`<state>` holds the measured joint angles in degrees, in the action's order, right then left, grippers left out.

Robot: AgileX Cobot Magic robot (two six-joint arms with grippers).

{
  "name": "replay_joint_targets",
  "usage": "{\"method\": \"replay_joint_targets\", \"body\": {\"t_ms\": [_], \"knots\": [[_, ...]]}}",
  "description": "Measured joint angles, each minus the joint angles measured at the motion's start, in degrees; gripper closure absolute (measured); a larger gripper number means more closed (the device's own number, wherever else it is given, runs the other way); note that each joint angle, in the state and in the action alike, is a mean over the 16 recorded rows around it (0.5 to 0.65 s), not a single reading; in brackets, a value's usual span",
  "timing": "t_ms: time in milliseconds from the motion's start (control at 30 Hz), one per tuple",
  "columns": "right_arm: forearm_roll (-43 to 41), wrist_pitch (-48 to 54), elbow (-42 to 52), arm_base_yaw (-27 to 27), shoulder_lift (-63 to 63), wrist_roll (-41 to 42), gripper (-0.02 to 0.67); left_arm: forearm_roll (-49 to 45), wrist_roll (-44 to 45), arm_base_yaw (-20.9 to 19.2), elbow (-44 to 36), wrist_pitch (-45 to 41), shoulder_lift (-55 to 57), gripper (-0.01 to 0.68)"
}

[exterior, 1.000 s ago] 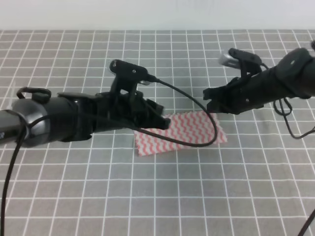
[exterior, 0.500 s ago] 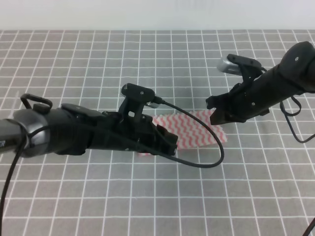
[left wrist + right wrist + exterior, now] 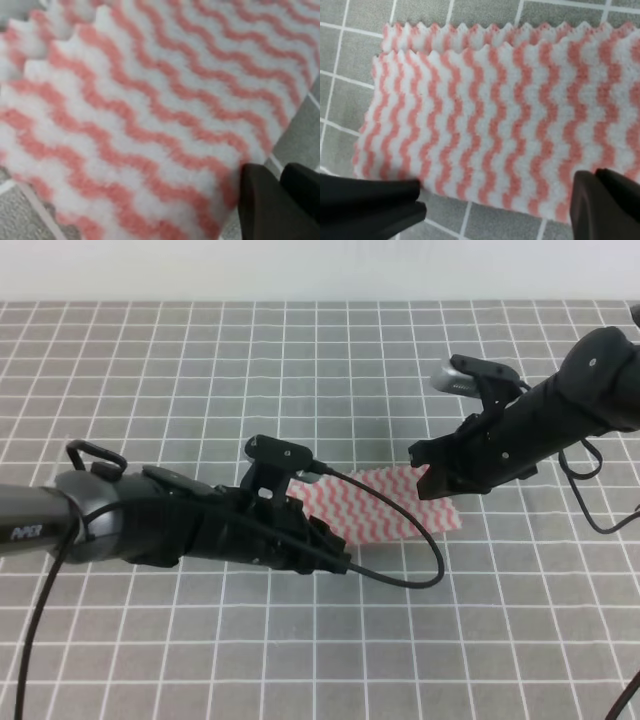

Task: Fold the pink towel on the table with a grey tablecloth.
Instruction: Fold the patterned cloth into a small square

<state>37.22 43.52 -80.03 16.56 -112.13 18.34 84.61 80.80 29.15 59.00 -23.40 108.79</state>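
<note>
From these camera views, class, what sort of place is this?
Probably a robot test bench, not a home: a table with a grey tablecloth marked in a white grid, two black arms, and only a pink towel on it.

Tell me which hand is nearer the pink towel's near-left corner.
Left. The left hand sits over that corner of the pink towel; the right hand is at the towel's far-right end.

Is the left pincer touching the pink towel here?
Cannot tell. In the left wrist view a dark fingertip overlaps the towel's corner, but contact isn't plain; the high view hides it behind the arm.
</note>
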Motion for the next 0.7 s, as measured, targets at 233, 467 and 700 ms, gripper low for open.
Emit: {"method": "replay_joint_targets", "body": {"t_ms": [233,467,700], "knots": [[0.0,0.2,0.0,0.0,-1.2,0.0,0.664,-0.9,-0.1,0.0,0.0,1.9,0.4,0.598],[-0.1,0.2,0.0,0.0,-2.8,0.0,0.664,-2.0,-0.1,-0.1,0.0,4.2,0.4,0.599],[-0.3,0.0,0.0,0.0,-4.1,0.0,0.664,-2.7,-0.2,-1.2,0.0,4.9,0.4,0.599]]}}
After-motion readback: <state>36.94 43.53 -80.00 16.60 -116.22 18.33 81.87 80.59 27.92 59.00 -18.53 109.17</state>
